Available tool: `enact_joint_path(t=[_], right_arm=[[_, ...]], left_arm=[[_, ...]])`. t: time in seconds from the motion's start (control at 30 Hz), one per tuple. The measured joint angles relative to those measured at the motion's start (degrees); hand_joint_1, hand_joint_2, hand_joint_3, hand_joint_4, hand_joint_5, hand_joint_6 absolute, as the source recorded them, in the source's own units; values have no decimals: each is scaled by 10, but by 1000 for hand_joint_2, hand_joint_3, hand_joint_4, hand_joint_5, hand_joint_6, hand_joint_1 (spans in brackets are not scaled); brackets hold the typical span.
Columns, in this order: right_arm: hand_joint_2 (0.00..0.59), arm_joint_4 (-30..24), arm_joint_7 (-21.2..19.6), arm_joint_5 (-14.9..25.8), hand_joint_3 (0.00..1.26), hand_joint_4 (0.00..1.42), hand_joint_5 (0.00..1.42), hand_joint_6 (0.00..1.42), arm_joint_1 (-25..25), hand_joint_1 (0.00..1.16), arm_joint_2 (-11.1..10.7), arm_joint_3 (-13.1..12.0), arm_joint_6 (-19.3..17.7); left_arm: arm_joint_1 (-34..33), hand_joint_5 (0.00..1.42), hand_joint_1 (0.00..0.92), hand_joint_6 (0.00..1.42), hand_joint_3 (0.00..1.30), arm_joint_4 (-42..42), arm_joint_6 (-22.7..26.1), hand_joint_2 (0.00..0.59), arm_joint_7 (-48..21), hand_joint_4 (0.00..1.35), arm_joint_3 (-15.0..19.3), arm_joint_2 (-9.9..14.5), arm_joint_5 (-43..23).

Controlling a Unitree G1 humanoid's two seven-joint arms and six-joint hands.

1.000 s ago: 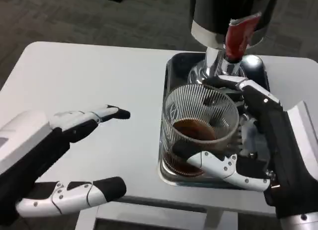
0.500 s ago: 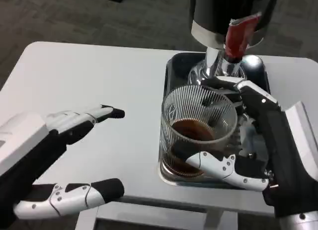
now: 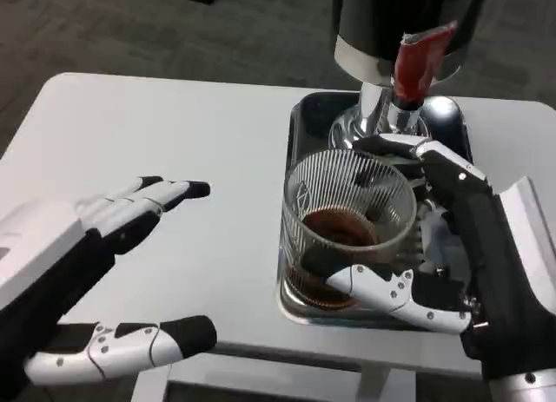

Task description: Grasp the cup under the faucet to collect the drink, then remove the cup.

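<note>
Right hand (image 3: 452, 246) grips the ribbed glass cup (image 3: 349, 224), w/ brown drink inside, on the metal tray (image 3: 306, 120) in front of the dispenser (image 3: 404, 29); the dispenser's top is cut off by the frame edge. Left hand (image 3: 78, 272) hovers over the table (image 3: 174, 133), fingers spread, holding nothing; its wrist runs off-frame.

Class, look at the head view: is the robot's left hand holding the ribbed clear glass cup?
No. The left hand hovers open over the white table, apart from the ribbed clear glass cup, which the right hand grips.
</note>
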Motion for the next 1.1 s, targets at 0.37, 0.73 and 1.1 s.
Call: enact_joint_path(t=[0.37, 0.73, 1.1], right_arm=[[151, 0, 4, 0, 1031, 1179, 1409, 1424, -1, 914, 0, -7, 0], [151, 2, 7, 0, 1035, 1189, 1424, 1424, -9, 913, 0, -9, 0], [151, 3, 9, 0, 1042, 1194, 1424, 1424, -9, 913, 0, -11, 0]], left_arm=[[0, 15, 0, 79, 108, 0, 1, 78, 0, 0, 0, 0, 0], [0, 14, 0, 77, 107, 0, 1, 87, 0, 0, 0, 0, 0], [0, 14, 0, 77, 101, 0, 1, 88, 0, 0, 0, 0, 0]])
